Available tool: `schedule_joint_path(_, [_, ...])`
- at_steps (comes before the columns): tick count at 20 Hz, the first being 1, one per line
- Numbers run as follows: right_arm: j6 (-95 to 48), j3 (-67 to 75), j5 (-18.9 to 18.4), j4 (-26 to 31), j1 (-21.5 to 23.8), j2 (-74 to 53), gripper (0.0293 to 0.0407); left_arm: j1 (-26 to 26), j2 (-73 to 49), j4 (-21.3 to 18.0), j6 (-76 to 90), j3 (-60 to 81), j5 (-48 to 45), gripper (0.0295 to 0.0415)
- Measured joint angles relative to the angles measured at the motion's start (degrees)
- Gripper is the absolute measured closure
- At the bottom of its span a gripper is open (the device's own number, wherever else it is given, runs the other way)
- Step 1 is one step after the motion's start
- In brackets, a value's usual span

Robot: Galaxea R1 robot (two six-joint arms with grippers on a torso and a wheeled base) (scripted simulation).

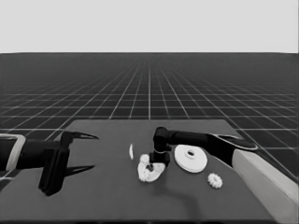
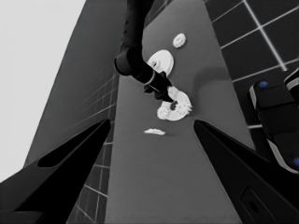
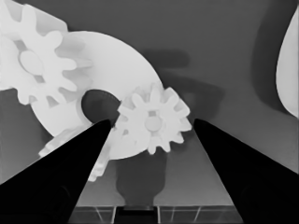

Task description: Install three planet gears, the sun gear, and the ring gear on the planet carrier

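Observation:
The planet carrier, the smaller round part (image 1: 141,171), lies at the table's middle. My right gripper (image 1: 157,162) hangs open just over its right side. In the right wrist view one planet gear (image 3: 153,123) sits on the carrier's (image 3: 117,60) rim, between the spread fingers and free of them. A second gear (image 3: 37,65) lies on the far side of the hole, and a third (image 3: 58,142) pokes out beside one finger. The ring gear, the larger round part (image 1: 190,158), lies to the right. One loose gear (image 1: 215,180) rests near the front right. My left gripper (image 1: 95,151) waits open at the left.
A thin white piece (image 1: 131,150) lies just left of the carrier. The right arm's pale forearm (image 1: 266,182) crosses the lower right corner. Dark machinery with blue lights (image 2: 275,112) shows past the table's edge in the left wrist view.

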Motion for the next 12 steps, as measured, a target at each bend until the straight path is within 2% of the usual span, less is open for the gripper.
schedule_joint_path(2, [0.00,0.00,0.00,0.00,0.00,0.00,0.0315,0.00,0.00,0.00,0.00,0.00,0.00,0.0326])
schedule_joint_path(4, [2.78,4.67,-2.36,5.23,5.57,-1.33,0.0315,0.00,0.00,0.00,0.00,0.00,0.00,0.0326])
schedule_joint_path(6, [3.34,5.56,-2.87,7.31,7.84,-1.52,0.0315,0.00,0.00,0.00,0.00,0.00,0.00,0.0326])
schedule_joint_path(12, [3.50,5.80,-3.07,8.40,8.88,-1.57,0.0315,0.00,0.00,0.00,0.00,0.00,0.00,0.0326])
